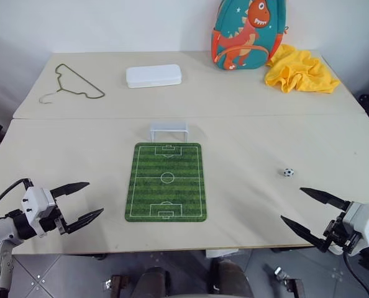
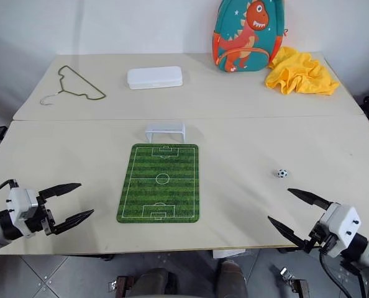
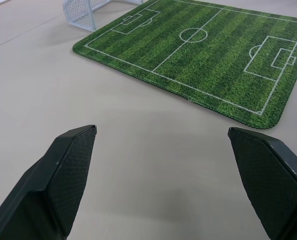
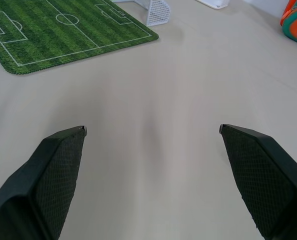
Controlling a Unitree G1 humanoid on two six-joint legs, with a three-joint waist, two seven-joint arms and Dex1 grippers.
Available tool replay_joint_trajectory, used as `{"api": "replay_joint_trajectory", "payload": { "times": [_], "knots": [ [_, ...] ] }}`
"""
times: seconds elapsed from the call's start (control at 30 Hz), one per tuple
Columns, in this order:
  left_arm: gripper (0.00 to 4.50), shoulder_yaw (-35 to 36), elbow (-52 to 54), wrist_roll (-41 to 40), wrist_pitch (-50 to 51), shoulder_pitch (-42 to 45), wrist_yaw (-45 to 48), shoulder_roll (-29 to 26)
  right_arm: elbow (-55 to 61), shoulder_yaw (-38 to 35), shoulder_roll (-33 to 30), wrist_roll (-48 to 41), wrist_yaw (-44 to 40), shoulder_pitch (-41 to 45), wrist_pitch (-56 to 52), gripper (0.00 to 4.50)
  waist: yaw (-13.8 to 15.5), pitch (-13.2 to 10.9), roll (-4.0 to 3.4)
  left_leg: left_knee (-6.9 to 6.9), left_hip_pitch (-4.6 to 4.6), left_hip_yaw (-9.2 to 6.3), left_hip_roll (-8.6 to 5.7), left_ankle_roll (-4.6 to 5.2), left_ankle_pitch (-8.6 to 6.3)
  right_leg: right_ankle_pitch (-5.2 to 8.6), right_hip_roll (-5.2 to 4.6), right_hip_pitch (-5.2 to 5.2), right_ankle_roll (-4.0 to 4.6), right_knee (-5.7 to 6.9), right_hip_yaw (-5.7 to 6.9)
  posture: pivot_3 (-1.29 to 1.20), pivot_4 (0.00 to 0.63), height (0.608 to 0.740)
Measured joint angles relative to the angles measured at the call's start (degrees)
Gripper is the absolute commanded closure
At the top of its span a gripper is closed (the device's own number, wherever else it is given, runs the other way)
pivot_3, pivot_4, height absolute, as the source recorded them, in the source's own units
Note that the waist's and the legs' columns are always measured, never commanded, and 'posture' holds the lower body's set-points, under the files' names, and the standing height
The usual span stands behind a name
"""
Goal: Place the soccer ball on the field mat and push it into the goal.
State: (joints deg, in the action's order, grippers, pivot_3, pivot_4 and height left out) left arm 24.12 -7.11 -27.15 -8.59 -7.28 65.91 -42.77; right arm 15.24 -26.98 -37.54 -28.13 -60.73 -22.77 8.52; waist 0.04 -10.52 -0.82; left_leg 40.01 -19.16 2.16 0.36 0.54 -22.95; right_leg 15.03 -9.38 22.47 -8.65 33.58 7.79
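**Ball not picked up yet, pickup step is what's in hand**

Nothing of the task looks done so far. The soccer ball is sitting on the bare counter, off to the right of the field mat and well apart from it. It's just beyond the right gripper, a bit to that gripper's left. The mat is laid flat in the middle of the counter, and the goal is parked right at the mat's far short edge, mouth facing the pitch.

Both grippers are held low at the near edge of the counter, one either side of the mat. The fingers of the right gripper are spread wide with nothing between them, and the same is seen on the left gripper: wide open, nothing held.

So the step in hand is judged to be the reach for the ball, presumably by the right arm since it's the closer one. The next move calls for the open fingers to be brought forward and down around a really tiny round thing, which could easily be nudged and sent rolling. A gentle, centred close is probably needed before it's carried left and set on the mat, near end, lined up with the goal.
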Motion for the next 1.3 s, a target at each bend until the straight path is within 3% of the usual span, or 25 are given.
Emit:
{"api": "replay_joint_trajectory", "payload": {
  "times": [0.2, 0.37, 0.6, 0.77, 0.97, 1.2, 1.3],
  "knots": [
    [0.0, -0.95, 5.07, -7.19, 9.38, 2.15, 1.57, 0.0, 0.51, 0.07, 0.04, -0.73, 0.7, -0.37, -1.04, 0.04, 0.25, 0.0, 0.0, 0.04, 0.0, -0.01, 0.01, 0.01, 0.0, -0.01, 0.0, 0.01, -0.01, 0.04, -0.06, 0.0, 0.15, 0.74],
    [0.0, -4.9, 14.22, -15.58, 19.91, 8.64, 2.83, 0.04, -0.7, -6.69, 0.69, -4.13, 4.65, -2.55, -4.08, 0.04, 1.2, 0.0, 0.0, 0.05, 0.01, 0.02, 0.0, 0.01, 0.0, -0.01, 0.0, 0.01, -0.01, 0.05, -0.1, 0.0, 0.15, 0.74],
    [0.0, -11.42, 20.23, -17.19, 24.08, 15.59, 2.06, 3.09, -7.55, -9.85, 1.41, -4.42, 8.86, -0.86, -7.06, 0.04, 0.91, 0.0, -0.02, 0.04, 0.08, 0.23, 0.1, -0.01, 0.0, -0.02, 0.16, 0.02, -0.01, 0.06, -0.26, 0.0, 0.15, 0.74],
    [0.0, -12.1, 19.88, -16.12, 24.04, 17.56, 1.75, 3.47, -8.11, -5.63, -1.78, -2.7, 14.0, 8.52, -14.82, 0.04, -0.29, 0.0, -0.03, 0.09, 0.12, 0.37, 0.17, -0.01, 0.0, -0.04, 0.21, 0.05, 0.01, 0.09, -0.39, 0.0, 0.15, 0.74],
    [0.0, -12.29, 19.53, -15.02, 24.06, 17.72, 1.63, 3.65, -9.85, 3.39, -4.28, 1.14, 19.34, 20.65, -24.7, 0.04, 0.32, -0.02, -0.05, 0.09, -0.06, 0.29, 0.23, -0.05, 0.01, -0.04, 0.3, 0.18, 0.02, 0.03, -0.29, 0.0, 0.15, 0.74],
    [0.0, -12.52, 19.62, -14.85, 24.41, 17.99, 0.59, 4.17, -19.84, 9.42, -2.86, 6.7, 22.35, 30.01, -25.46, 0.04, 1.06, -0.02, -0.05, 0.08, -0.07, 0.33, 0.26, -0.06, 0.0, -0.04, 0.35, 0.18, 0.02, -0.02, -0.29, 0.0, 0.15, 0.74],
    [0.0, -12.42, 19.77, -14.86, 24.87, 17.84, 0.01, 4.17, -22.61, 10.94, -1.83, 7.79, 21.99, 30.98, -24.13, 0.83, 1.08, -0.02, -0.05, 0.08, -0.07, 0.34, 0.27, -0.06, 0.0, -0.04, 0.36, 0.18, 0.02, -0.02, -0.29, 0.0, 0.15, 0.74]
  ]
}}
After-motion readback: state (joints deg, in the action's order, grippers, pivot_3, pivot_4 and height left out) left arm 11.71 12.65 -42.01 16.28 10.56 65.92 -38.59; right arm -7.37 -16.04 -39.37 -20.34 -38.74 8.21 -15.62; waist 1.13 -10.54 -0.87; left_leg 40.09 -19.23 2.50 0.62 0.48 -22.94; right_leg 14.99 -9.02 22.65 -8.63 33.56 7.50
